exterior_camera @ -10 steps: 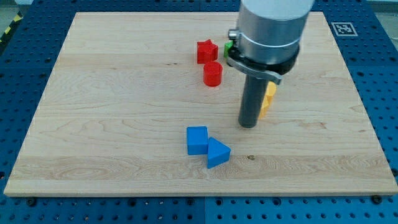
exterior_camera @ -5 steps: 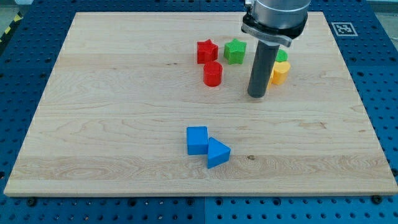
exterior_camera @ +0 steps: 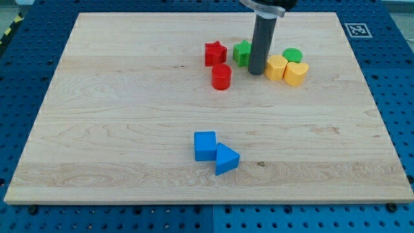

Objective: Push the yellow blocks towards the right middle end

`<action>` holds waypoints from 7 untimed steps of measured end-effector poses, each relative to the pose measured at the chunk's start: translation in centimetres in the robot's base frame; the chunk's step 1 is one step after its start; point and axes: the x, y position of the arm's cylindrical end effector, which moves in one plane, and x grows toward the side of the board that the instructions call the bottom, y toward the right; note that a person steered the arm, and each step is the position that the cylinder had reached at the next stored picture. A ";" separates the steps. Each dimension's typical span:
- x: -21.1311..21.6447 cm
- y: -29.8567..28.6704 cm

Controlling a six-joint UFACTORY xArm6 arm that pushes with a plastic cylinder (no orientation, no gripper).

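Standing my tip [exterior_camera: 257, 72] on the pale wooden board [exterior_camera: 116, 97], I have it just at the view's left of the two yellow blocks, with the green star-shaped block [exterior_camera: 242, 52] partly hidden behind the rod on its left side. I carry no pincer at all, only this dark rod, so there is nothing to call apart or together. The yellow hexagon-like block [exterior_camera: 277, 66] lies nearest my tip, close or perhaps touching, I cannot tell which; the yellow rounded block [exterior_camera: 297, 73] touches it on the view's right. A green round block [exterior_camera: 292, 55] sits just above that pair.

I judge the step in hand to be the line-up: I am placed behind the yellow pair, ready to drive them rightward. The next move calls for a steady slide to the view's right and slightly toward the view's bottom, since the pair lies above the board's middle height. Pushing two blocks in a row risks the far one slipping off sideways, and the green round block may be dragged along.

To the view's right the board is bare up to its edge, with fair room. The red star-shaped block [exterior_camera: 215, 53] and red cylinder [exterior_camera: 221, 76] stand behind me, and the blue cube [exterior_camera: 205, 145] with the blue triangular block [exterior_camera: 226, 158] lie well apart below.
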 end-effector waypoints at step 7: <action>8.6 7.2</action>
